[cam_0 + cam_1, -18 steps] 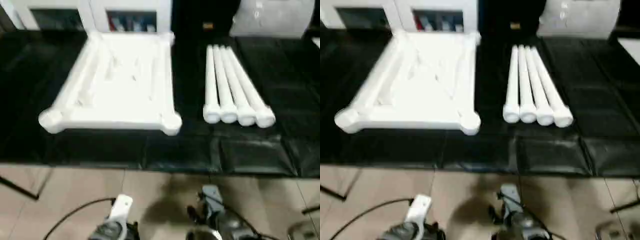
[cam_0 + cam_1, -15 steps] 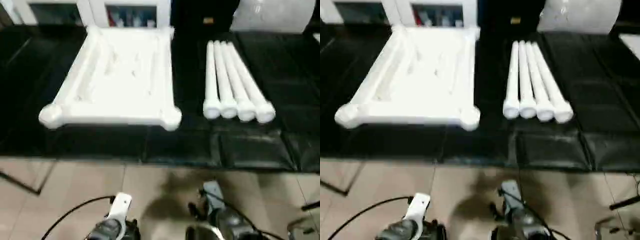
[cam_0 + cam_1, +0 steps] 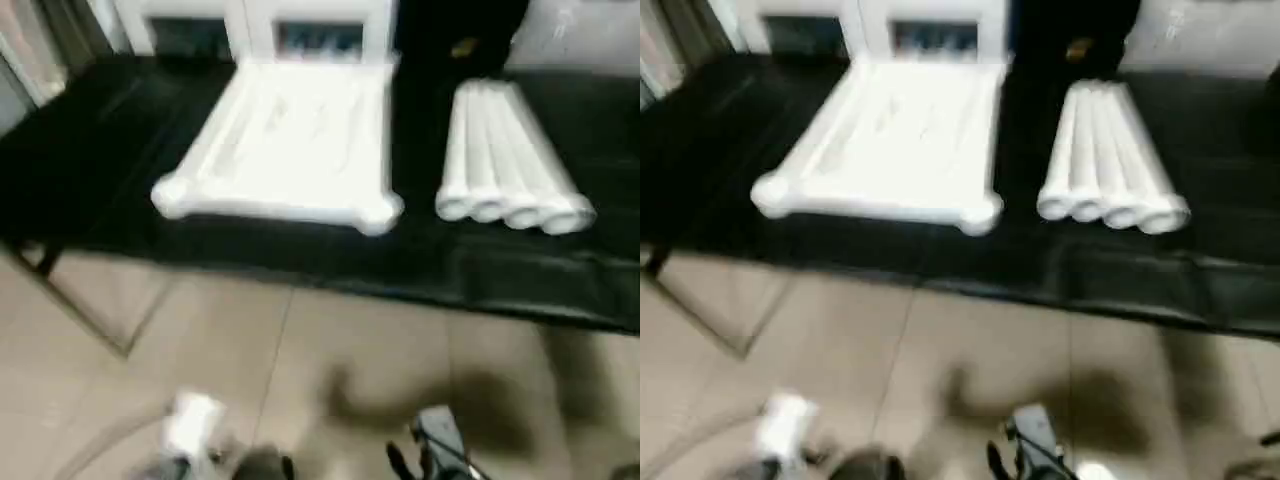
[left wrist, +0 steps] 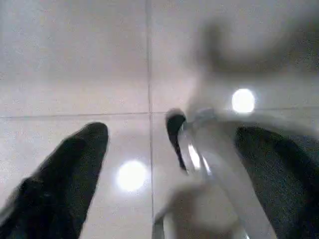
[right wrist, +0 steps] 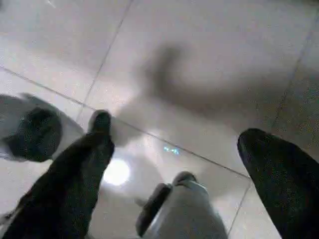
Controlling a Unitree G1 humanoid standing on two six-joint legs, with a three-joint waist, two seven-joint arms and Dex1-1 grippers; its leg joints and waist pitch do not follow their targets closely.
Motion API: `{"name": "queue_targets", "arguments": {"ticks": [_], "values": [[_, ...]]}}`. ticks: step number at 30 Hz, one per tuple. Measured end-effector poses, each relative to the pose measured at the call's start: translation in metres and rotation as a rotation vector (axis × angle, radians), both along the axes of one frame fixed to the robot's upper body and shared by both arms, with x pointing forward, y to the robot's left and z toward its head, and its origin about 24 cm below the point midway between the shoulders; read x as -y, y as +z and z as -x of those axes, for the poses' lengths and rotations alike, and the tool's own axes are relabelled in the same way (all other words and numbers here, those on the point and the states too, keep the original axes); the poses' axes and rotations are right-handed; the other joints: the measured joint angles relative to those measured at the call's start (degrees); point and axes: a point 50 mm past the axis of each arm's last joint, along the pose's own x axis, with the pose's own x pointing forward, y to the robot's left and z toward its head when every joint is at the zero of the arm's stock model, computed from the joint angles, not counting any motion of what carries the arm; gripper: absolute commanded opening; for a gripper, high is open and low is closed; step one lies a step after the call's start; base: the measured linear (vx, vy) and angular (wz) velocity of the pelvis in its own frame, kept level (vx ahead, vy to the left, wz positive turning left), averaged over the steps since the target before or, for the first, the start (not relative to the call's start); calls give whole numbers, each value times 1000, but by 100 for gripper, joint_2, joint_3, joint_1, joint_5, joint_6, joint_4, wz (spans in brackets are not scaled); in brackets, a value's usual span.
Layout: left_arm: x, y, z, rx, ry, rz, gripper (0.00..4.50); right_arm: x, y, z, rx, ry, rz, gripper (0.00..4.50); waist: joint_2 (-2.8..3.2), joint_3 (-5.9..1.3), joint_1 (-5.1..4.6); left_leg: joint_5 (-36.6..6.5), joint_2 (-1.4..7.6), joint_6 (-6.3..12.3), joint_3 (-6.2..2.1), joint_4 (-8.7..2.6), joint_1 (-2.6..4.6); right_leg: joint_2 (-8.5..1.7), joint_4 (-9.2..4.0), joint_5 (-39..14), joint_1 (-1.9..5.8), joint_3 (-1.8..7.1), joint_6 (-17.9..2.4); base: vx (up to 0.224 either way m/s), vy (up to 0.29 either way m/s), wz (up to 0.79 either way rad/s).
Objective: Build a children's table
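Currently your left hand [image 4: 169, 164] and right hand [image 5: 174, 164] both gape wide, empty, above the tiled floor [image 3: 300, 350]; the table top [image 3: 290, 140] lies on the black mat [image 3: 100, 150], four legs [image 3: 510, 150] just beside it.

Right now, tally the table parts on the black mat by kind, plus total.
Table top: 1
Legs: 4, lying side by side to the right of the top
Total: 5 parts, all white, none joined yet
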Motion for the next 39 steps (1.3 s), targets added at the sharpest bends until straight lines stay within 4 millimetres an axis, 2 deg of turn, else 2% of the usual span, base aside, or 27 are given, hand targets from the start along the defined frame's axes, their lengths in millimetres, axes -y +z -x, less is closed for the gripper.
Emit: {"name": "queue_targets", "arguments": {"ticks": [1, 2, 3, 4, 5, 6, 7, 8, 9, 13, 15, 18, 21, 26, 28, 31, 33, 35, 38, 39], "values": [[7, 8, -9, 59, -9, 22, 450, -4, 5, -4, 52, 16, -18, 448, 0, -2, -69, -9, -19, 16, -16, 10, 11, 3, 65, 32, -51, 115, 47, 5, 60, -5], [12, 17, -18, 118, -20, 38, 450, -5, 10, -8, 94, 24, -24, 448, -10, -6, -112, -1, -38, 16, -4, 8, 1, 7, 29, 4, -55, 212, 158, 0, 0, 0], [20, 25, -27, 173, -31, 60, 450, -3, 14, -11, 129, 27, -22, 448, -4, -17, -130, 15, -38, 20, 17, 12, -29, -7, -18, -36, -65, 227, 324, 0, 0, 0], [31, 35, -33, 233, -39, 91, 450, 1, 18, -11, 165, 21, -25, 448, 5, -33, -143, 57, -38, 105, 42, -19, -77, 1, -50, 22, -54, 200, 339, 0, 0, 0], [37, 42, -36, 273, -38, 114, 450, 4, 21, -8, 190, 15, -32, 448, -2, -33, -150, 77, -32, 145, 68, -71, -66, 2, -79, 50, -61, 196, 333, 0, 0, 0], [37, 48, -36, 301, -28, 125, 450, 7, 23, -4, 206, 5, -37, 448, -31, -25, -185, 91, -22, 122, 96, -141, -27, 9, -109, 82, -51, 202, 329, 0, 0, 0], [35, 50, -36, 311, -22, 122, 450, 10, 25, -2, 212, -4, -42, 448, -41, -20, -228, 109, 4, 92, 107, -170, -21, 27, -148, 112, -46, 196, 327, -52, -31, -3], [31, 50, -31, 303, -15, 119, 450, 12, 27, -3, 223, -8, -54, 448, -30, -28, -285, 139, 23, 40, 111, -196, -23, 42, -171, 137, -51, 195, 324, 0, 0, 0], [26, 48, -24, 285, -15, 116, 450, 11, 32, -5, 252, 1, -75, 448, -49, -19, -339, 159, 31, 5, 113, -204, -27, 49, -187, 159, -52, 195, 328, 0, 0, 0], [22, 46, -3, 237, -44, 124, 450, 4, 50, -13, 326, 92, -121, 448, -62, -26, -425, 164, 30, -2, 115, -193, -41, 40, -271, 223, -29, 194, 360, 0, 0, 0], [21, 54, 1, 256, -59, 131, 450, -1, 56, -10, 336, 137, -137, 448, -74, -25, -418, 164, 15, 1, 130, -182, -44, 18, -279, 229, -41, 199, 367, 0, 0, 0], [16, 67, 9, 294, -83, 126, 450, 3, 67, -7, 366, 162, -136, 448, -69, -26, -417, 170, 18, 14, 156, -184, -41, 12, -318, 260, -1, 205, 369, 0, 0, 0], [14, 94, 15, 391, -97, 129, 450, 9, 95, -10, 456, 182, -142, 448, -77, -22, -421, 177, 27, 25, 174, -193, -29, 14, -370, 281, 27, 208, 337, 0, 0, 0], [16, 141, 7, 571, -76, 144, 450, 5, 141, -23, 600, 197, -159, 448, -97, -51, -415, 178, 48, 19, 216, -192, -8, 11, -386, 305, 20, 213, 332, 0, 0, 0], [19, 172, -3, 691, -53, 147, 450, 3, 171, -33, 685, 169, -174, 448, -106, -74, -395, 197, 51, 35, 223, -193, -19, 11, -387, 324, 31, 214, 338, 0, 0, 0], [24, 201, -15, 812, -57, 142, 450, -2, 206, -45, 797, 152, -191, 448, -110, -178, -375, 214, 52, 40, 225, -192, -3, 11, -393, 339, 25, 213, 365, 0, 0, 0], [26, 207, -20, 822, -47, 142, 450, -4, 213, -47, 809, 133, -190, 448, -111, -236, -363, 214, 52, 36, 229, -192, 9, 11, -395, 362, 32, 216, 407, 0, 0, 0], [27, 209, -26, 821, -30, 148, 450, -5, 216, -51, 804, 100, -189, 448, -114, -244, -362, 225, 52, 19, 229, -193, 11, 11, -383, 379, 26, 219, 434, 0, 0, 0], [33, 227, -53, 861, 6, 176, 450, -14, 233, -70, 842, 46, -206, 448, -104, -249, -355, 254, 51, -18, 226, -193, 24, 14, -345, 399, 13, 227, 429, -20, 0, 0], [36, 240, -64, 903, 7, 183, 450, -20, 246, -79, 881, 38, -219, 448, -94, -262, -362, 270, 52, -33, 225, -205, 26, 16, -343, 405, 3, 233, 403, -61, -1, -1]]}}
